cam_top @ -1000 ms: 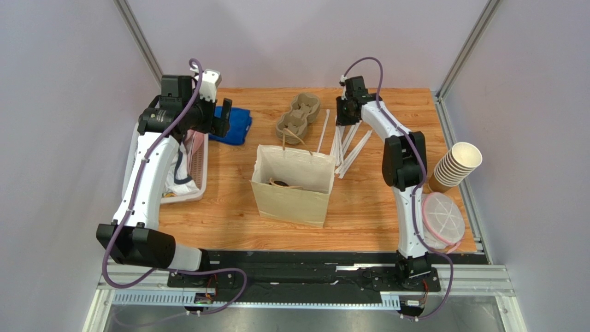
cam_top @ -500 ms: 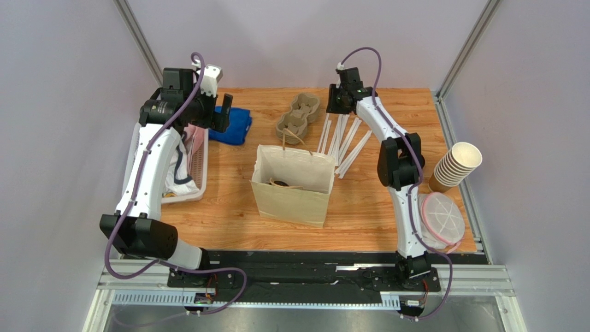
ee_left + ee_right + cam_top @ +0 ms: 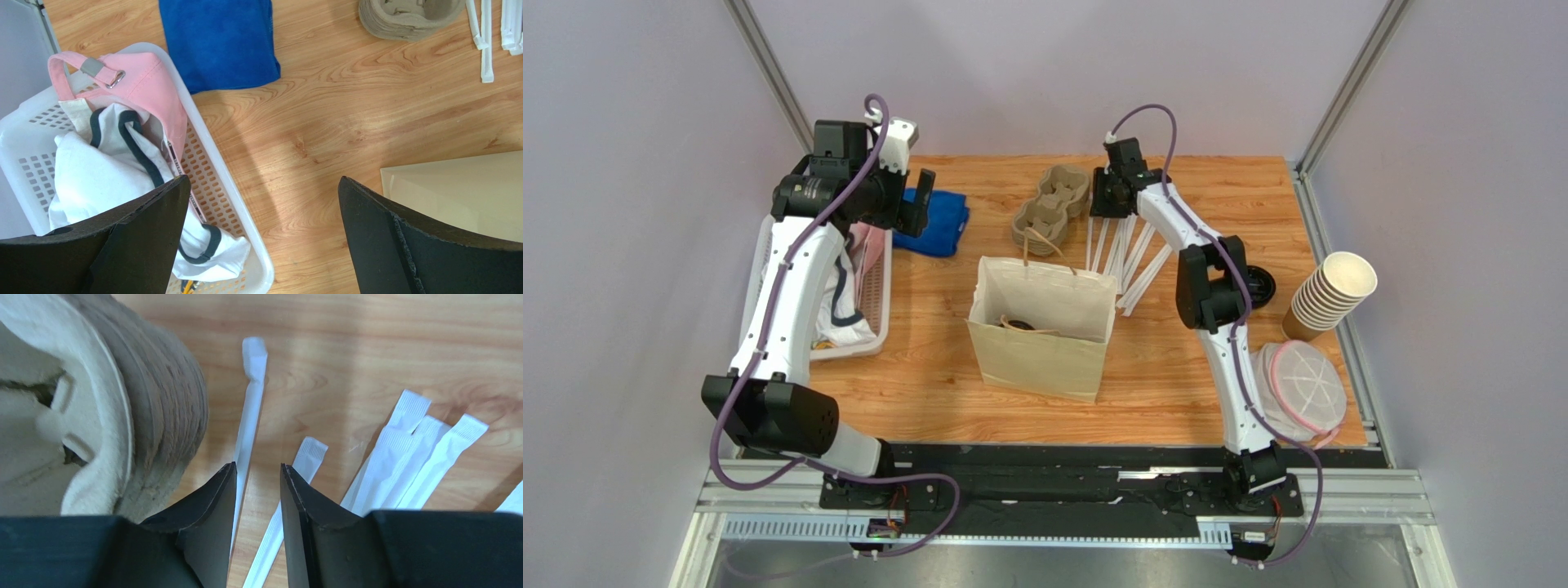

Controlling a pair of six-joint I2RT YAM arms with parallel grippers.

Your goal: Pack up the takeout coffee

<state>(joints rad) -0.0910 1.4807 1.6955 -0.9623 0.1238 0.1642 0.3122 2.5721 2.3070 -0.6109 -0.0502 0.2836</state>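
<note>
I judge takeout coffee point(image 3: 1019, 324) already in centre paper bag point(image 3: 1038, 355). Left gripper point(image 3: 263, 190) wide open; right gripper point(image 3: 258, 471) barely parted, empty, over far wrapped straws point(image 3: 405, 453).

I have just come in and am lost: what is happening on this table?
An open paper bag stands in the middle of the wooden table. The right gripper hangs low over the wrapped straws, beside the stack of pulp cup carriers. Its jaws are a little apart and grip nothing. The left gripper is wide open and empty, above the edge of the white basket. What the bag holds I cannot tell.
</note>
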